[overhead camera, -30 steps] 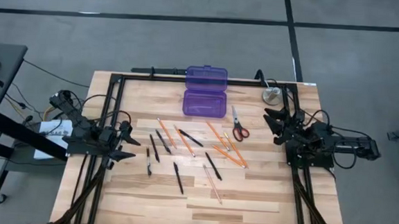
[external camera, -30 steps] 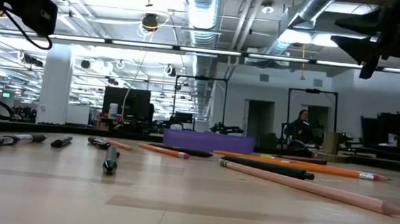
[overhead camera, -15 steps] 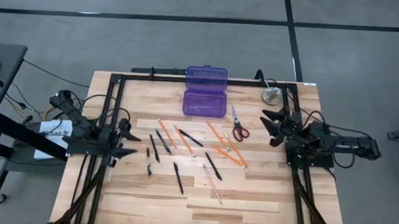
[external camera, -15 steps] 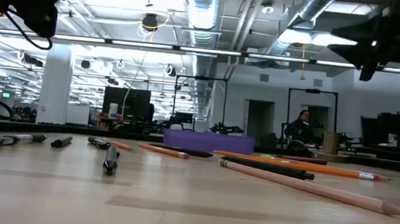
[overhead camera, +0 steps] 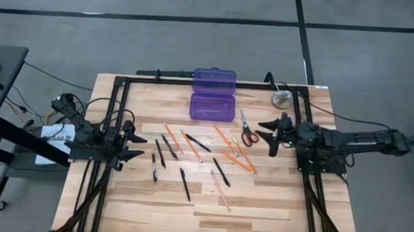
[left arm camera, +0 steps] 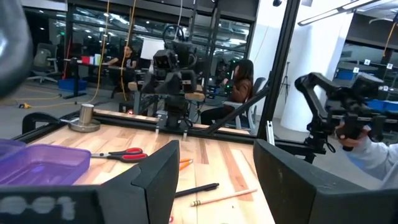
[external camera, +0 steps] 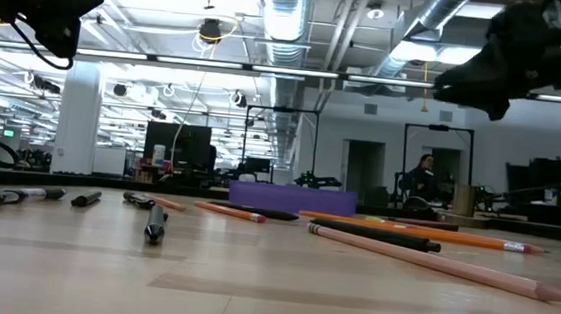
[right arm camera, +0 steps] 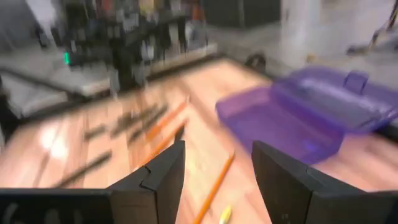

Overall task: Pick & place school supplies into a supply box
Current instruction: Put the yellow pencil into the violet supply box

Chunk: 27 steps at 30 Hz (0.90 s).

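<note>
Orange pencils [overhead camera: 235, 154] and black pens [overhead camera: 183, 183] lie flat, scattered over the middle of the table. The red-handled scissors [overhead camera: 248, 130] lie flat beside them. The purple supply box [overhead camera: 212, 95] stands open near the far edge, with its lid folded back; it also shows as supply box [right arm camera: 298, 118] and supply box [external camera: 292, 196]. My right gripper [overhead camera: 261, 131] is open and hovers just right of the scissors, touching nothing. My left gripper [overhead camera: 139, 147] is open and waits at the table's left side, above the wood and left of the pens.
A round silver-grey metal disc [overhead camera: 281, 100] sits at the far right corner, beside the black frame rail [overhead camera: 159, 78]. Bare wood [overhead camera: 244, 212] lies along the near edge. People sit in the room beyond the table [left arm camera: 241, 84].
My right arm has stretched out toward the table's left, carrying its open gripper from the right edge to just beside the scissors. My left gripper has stayed nearly in place. Nothing on the table has moved.
</note>
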Available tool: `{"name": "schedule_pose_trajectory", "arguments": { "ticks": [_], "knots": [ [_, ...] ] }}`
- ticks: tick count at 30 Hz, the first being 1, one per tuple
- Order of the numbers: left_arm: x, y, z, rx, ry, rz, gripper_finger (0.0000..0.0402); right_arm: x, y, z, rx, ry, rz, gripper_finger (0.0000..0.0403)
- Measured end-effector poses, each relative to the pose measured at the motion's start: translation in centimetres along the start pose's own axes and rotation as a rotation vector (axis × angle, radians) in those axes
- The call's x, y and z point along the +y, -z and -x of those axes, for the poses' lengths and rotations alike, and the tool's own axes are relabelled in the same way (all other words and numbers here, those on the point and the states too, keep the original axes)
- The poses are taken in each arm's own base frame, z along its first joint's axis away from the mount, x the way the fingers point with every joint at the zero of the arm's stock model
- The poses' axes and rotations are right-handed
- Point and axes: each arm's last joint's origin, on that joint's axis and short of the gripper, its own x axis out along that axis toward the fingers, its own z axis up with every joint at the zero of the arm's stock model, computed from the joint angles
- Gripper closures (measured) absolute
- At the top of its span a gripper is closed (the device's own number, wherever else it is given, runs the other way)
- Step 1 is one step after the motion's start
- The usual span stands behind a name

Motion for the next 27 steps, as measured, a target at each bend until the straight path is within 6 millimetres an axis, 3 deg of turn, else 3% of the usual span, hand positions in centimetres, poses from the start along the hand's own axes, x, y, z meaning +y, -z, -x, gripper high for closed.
{"name": "schedule_pose_trajectory", "arguments": {
  "ticks": [7, 12, 27],
  "knots": [
    [0.0, 0.0, 0.0, 0.002, 0.003, -0.041, 0.0207, 1.9, -0.4, -2.1, 0.227, 0.01, 0.024, 0.0225],
    [0.0, 0.3, 0.0, 0.024, 0.003, -0.085, 0.0207, 3.1, 0.3, -3.0, 0.368, 0.027, -0.011, 0.0225],
    [0.0, 0.7, 0.0, 0.063, 0.021, -0.124, 0.0207, 6.2, 2.2, -5.7, 0.547, 0.109, -0.188, 0.0225]
  ]
}}
